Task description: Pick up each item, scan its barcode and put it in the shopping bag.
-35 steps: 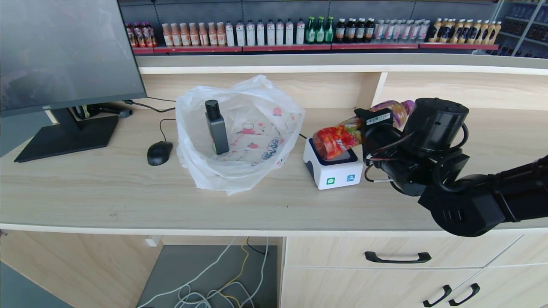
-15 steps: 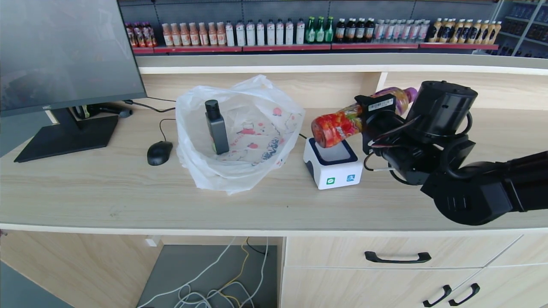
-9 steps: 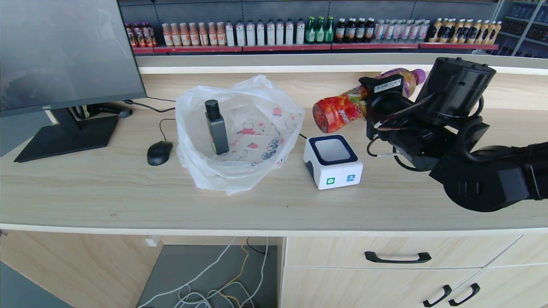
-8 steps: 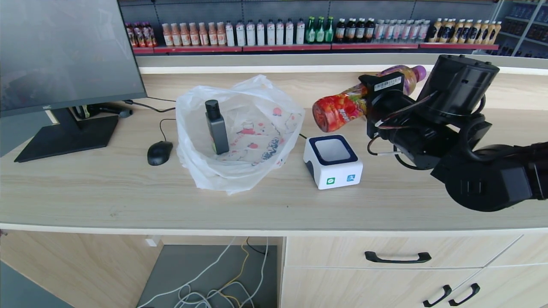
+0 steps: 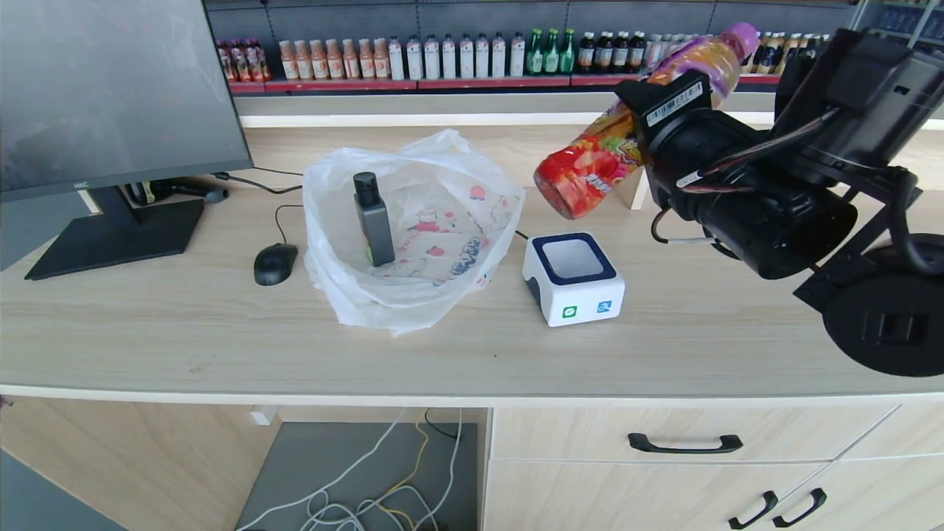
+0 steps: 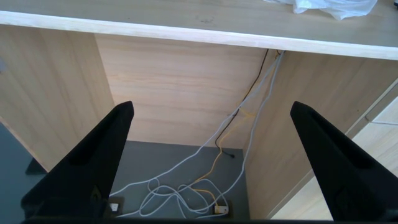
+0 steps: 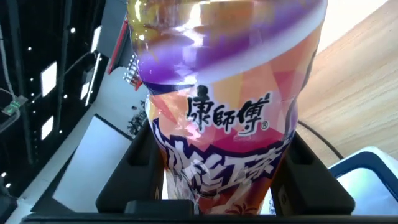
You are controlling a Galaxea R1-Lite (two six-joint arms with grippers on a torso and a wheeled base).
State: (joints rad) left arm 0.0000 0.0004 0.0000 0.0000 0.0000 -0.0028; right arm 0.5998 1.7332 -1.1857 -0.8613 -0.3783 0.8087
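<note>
One juice bottle (image 5: 590, 166) above the scanner (image 5: 573, 279).
Right gripper (image 5: 667, 110) clamps its middle, base aimed at the shopping bag (image 5: 413, 228).

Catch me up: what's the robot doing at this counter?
The right gripper is shut on a tilted orange-and-red plastic drink bottle with a purple cap, holding it in the air near the white cube scanner. The clear plastic shopping bag beside the scanner already holds an upright dark grey bottle. The left gripper hangs open in front of the wooden counter.
</note>
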